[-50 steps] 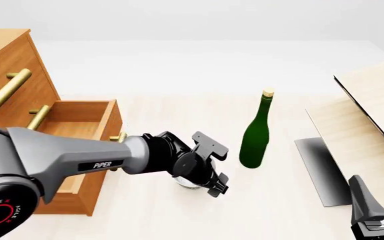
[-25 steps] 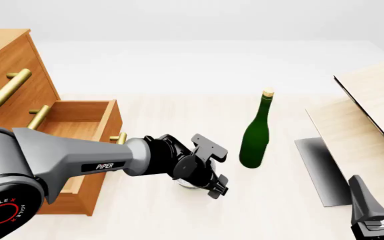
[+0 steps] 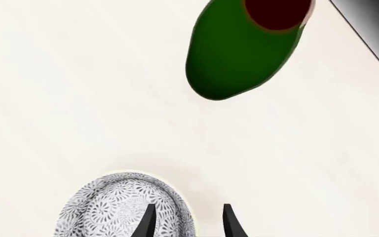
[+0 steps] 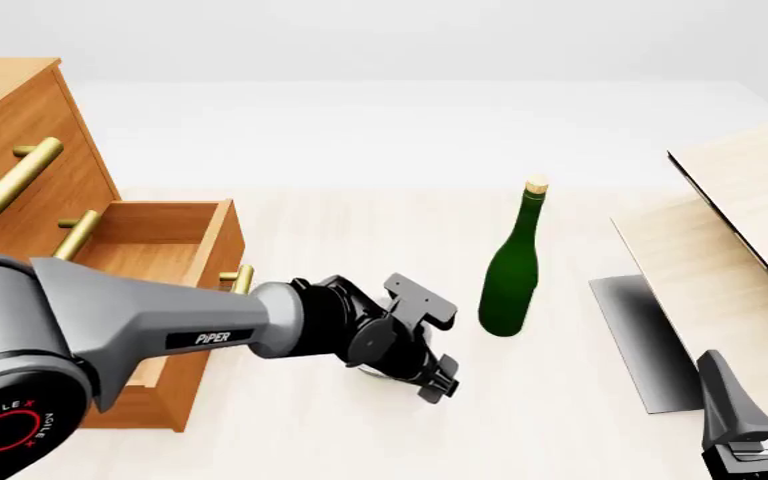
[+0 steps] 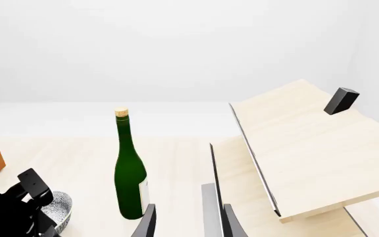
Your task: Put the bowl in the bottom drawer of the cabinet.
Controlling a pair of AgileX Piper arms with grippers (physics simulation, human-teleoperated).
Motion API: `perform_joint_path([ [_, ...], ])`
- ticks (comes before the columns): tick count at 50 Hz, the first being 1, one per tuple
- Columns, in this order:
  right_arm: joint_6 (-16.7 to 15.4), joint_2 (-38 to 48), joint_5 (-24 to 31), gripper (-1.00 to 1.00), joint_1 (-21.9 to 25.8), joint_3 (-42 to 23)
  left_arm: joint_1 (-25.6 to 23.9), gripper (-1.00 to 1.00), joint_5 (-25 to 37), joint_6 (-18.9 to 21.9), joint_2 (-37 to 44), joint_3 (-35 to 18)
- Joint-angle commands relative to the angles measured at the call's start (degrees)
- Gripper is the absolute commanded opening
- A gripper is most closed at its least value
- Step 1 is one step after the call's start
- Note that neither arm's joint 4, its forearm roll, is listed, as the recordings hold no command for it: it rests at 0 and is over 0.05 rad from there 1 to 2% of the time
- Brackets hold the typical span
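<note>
Left wrist view shows my left tool point(image 3: 186, 222) narrowly parted astride the bowl point(image 3: 120, 207) rim, bottle point(image 3: 239, 54) at 1 o'clock; next, I clamp and lift toward the bottom drawer point(image 4: 157, 250).

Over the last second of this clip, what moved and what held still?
The left gripper sank slightly lower over the bowl, one finger inside its rim and one outside; nothing shows the bowl lifted yet. The green bottle, the open bottom drawer of the cabinet, the pale wood boards and the right gripper stayed where they were.
</note>
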Motion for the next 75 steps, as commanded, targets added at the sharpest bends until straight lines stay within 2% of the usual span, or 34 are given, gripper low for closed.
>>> perform_joint_path([
  [1,0.0,0.0,0.0,1.0,0.01,0.0,-0.32,-1.0,-0.47,-0.24,-0.07,0.51],
  [34,-0.01,-0.01,0.0,1.0,-0.02,0.0,0.9,-1.0,-0.78,0.91,-2.06,0.57],
  [36,0.01,0.01,0.0,1.0,0.0,0.0,2.74,-1.0,-0.2,2.89,-4.1,-0.14],
  [54,0.0,-0.02,0.01,1.0,-0.01,0.0,5.81,-1.0,-1.27,4.29,-9.26,1.32],
  [58,0.01,0.01,0.0,1.0,-0.01,0.0,5.13,-1.0,-1.38,3.4,-10.94,1.68],
  [75,0.01,0.0,0.0,1.0,0.0,0.0,5.76,-1.0,0.85,5.33,-14.81,0.78],
])
